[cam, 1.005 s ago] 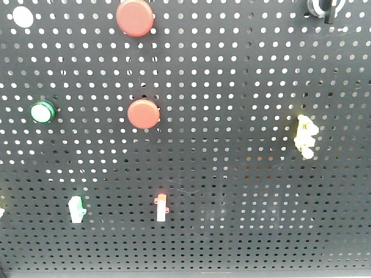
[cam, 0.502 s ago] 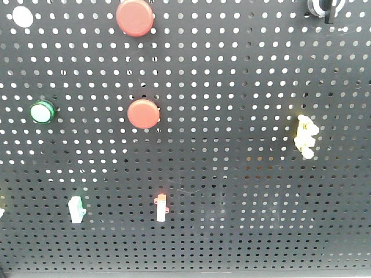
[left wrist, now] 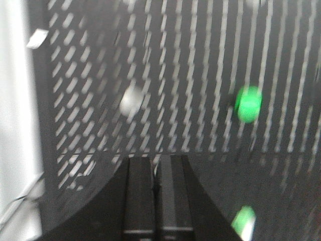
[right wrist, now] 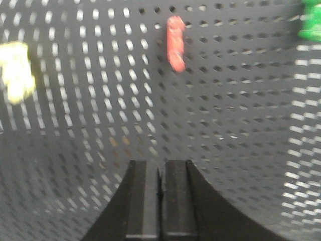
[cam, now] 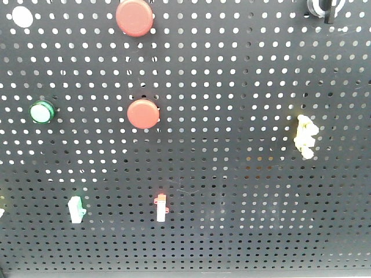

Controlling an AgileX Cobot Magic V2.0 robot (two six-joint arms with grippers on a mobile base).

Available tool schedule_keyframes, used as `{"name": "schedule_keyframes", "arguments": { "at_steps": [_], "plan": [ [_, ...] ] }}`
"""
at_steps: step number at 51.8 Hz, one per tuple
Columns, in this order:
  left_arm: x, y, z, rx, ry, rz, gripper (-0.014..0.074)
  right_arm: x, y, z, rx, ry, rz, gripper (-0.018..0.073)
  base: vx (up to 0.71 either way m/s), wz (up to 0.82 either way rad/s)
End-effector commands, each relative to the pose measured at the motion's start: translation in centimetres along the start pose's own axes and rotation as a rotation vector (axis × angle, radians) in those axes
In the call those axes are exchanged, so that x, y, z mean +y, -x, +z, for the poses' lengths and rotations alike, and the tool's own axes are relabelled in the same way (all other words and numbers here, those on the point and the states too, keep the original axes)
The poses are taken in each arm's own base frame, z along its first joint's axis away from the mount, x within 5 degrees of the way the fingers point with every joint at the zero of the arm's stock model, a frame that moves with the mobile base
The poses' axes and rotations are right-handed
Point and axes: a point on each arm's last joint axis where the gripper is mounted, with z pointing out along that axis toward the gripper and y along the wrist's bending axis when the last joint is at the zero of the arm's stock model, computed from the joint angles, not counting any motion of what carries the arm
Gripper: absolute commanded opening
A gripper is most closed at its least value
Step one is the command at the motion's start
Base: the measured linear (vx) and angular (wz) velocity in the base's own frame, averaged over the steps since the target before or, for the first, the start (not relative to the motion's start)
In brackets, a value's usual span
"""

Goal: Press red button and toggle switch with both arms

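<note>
Front view: black pegboard (cam: pixel 243 75), upright, fills the frame. The red button (cam: pixel 134 17) sits at the top edge, left of centre. The smaller red button (cam: pixel 143 113) is directly below it, well apart. Green button (cam: pixel 42 112) at left, yellow switch (cam: pixel 305 136) at right, red-and-white switch (cam: pixel 161 207) low centre. Neither gripper shows in this view. Left wrist view (blurred): left gripper (left wrist: pixel 155 163) has its jaws together, with only a thin seam between the fingers and nothing held. The green button (left wrist: pixel 249 104) is ahead and to the right of the jaws, not touching. Right wrist view (blurred): right gripper (right wrist: pixel 161 165) likewise has its jaws pressed together and empty. The red-and-white switch (right wrist: pixel 176 43) is ahead, just right of the seam line and apart from the tips. The yellow switch (right wrist: pixel 17 70) is far left. The red button appears in neither wrist view, so its offset from either pair of jaws cannot be told.
</note>
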Motion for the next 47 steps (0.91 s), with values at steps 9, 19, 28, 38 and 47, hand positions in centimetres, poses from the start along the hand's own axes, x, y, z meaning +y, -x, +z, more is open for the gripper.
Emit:
{"name": "schedule_keyframes", "arguments": {
  "at_steps": [9, 19, 28, 38, 47],
  "plan": [
    [-0.9, 6.0, 4.0, -0.045, -0.069, 0.022, 0.0001, 0.6, 3.8, 2.7, -0.047, 0.045, 0.155, -0.0003, 0.00, 0.00],
    [-4.5, 7.8, 7.1, 0.044, -0.424, 0.145, 0.0001, 0.8, 3.6, 4.1, -0.013, 0.060, 0.134, -0.0003, 0.00, 0.00],
    [-7.9, 10.1, 9.7, -0.048, -0.732, 0.139, 0.0001, 0.9, 3.3, 5.0, 0.007, 0.075, 0.111, -0.0003, 0.00, 0.00],
    [-10.0, 12.0, 13.2, -0.087, -0.826, 0.083, 0.0001, 0.9, 3.1, 5.5, 0.020, 0.077, 0.071, -0.0003, 0.00, 0.00],
    [-12.1, 12.3, 15.7, -0.080, -0.916, 0.078, 0.0001, 0.9, 3.1, 5.7, 0.018, 0.074, 0.051, -0.0003, 0.00, 0.00]
  ]
}}
